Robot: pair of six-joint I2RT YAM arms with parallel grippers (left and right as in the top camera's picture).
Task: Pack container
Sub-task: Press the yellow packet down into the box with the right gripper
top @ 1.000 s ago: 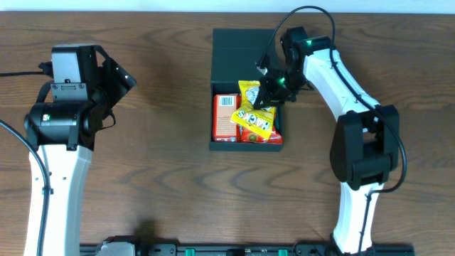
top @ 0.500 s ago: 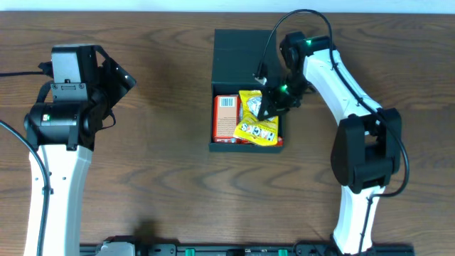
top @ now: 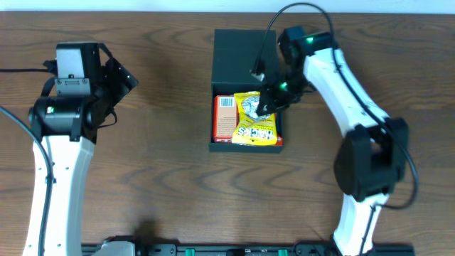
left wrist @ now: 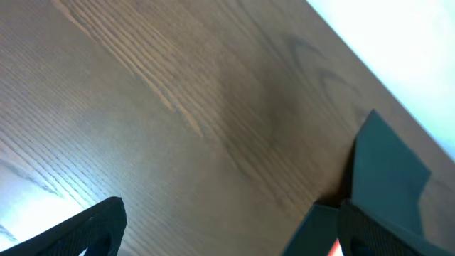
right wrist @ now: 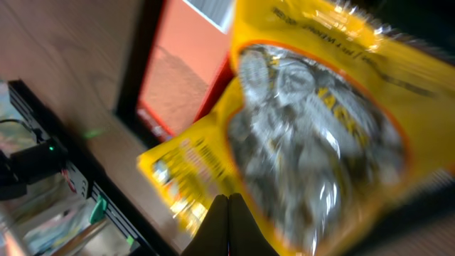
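Dark teal-black square cardboard container [top: 246,148] is sitting at the middle of the brown wooden table [top: 163,171], toward its far edge, with its hinged flap lid [top: 240,50] lying open on the far side. Right gripper [top: 269,104] is hanging over the box's right half, jaws clamped together and, as far as I can judge, pinching the right edge of the crinkly yellow foil snack packet [top: 256,122]. The wrist view is blurred, so I'm not certain of the grip. The packet is lying partly over the orange-red flat carton [top: 225,117] already inside, its lower end reaching the near wall. Left gripper [left wrist: 220,231] is parked well off to the left, fingers spread wide, holding nothing. I'm reading this as the placing step, with the packet not yet seated. Risks: the packet is riding on top of a red packet rather than settling beside it, so on release it may be sticking up and blocking the lid. Its lower end could also be sliding out over the near wall. A thin pinch on slick foil may be slipping early. The fingers are working close to the right wall, so a sloppy retreat could be snagging the box and dragging it.
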